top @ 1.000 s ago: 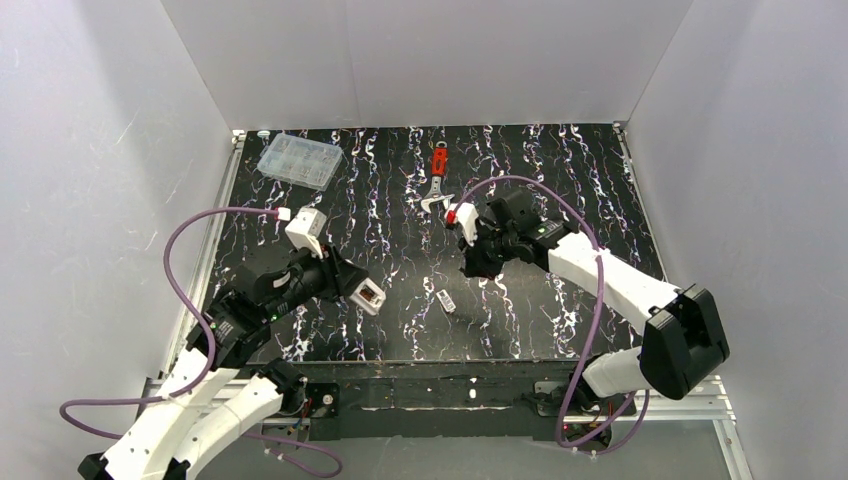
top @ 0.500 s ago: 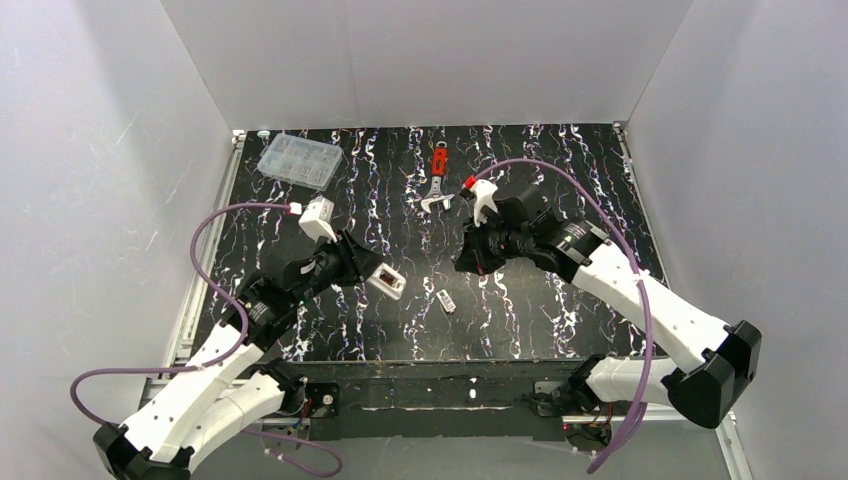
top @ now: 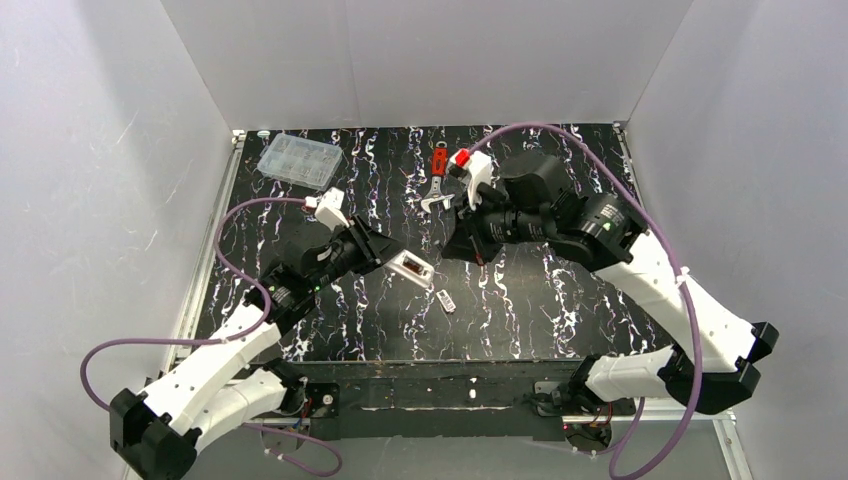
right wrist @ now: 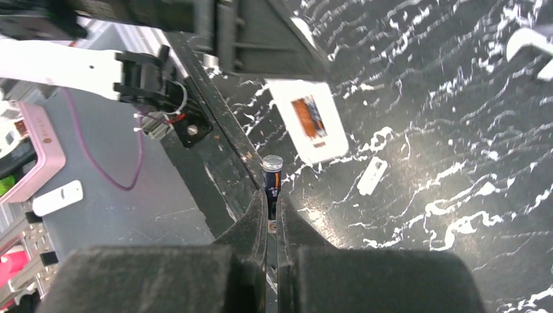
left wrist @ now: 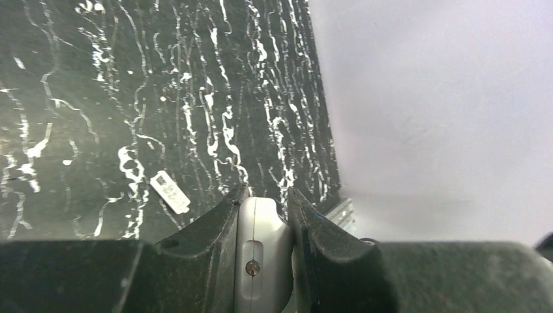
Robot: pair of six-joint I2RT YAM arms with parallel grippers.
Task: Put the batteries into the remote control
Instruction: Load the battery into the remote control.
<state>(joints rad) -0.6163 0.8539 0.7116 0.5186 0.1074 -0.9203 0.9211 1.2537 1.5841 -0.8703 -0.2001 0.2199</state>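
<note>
The remote control (right wrist: 310,124) is half hidden inside the left jaws, clamped round it. The right jaws pinch a battery (right wrist: 272,179), its lower end buried.

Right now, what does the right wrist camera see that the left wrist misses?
Right wrist only: the small dark cylindrical battery in the right gripper, and the reddish recess of the slim white remote control. Left wrist only: the remote's thin edge in the left gripper, and the white wall. Both: the remote, the loose white rectangular piece, the black marbled table.
</note>
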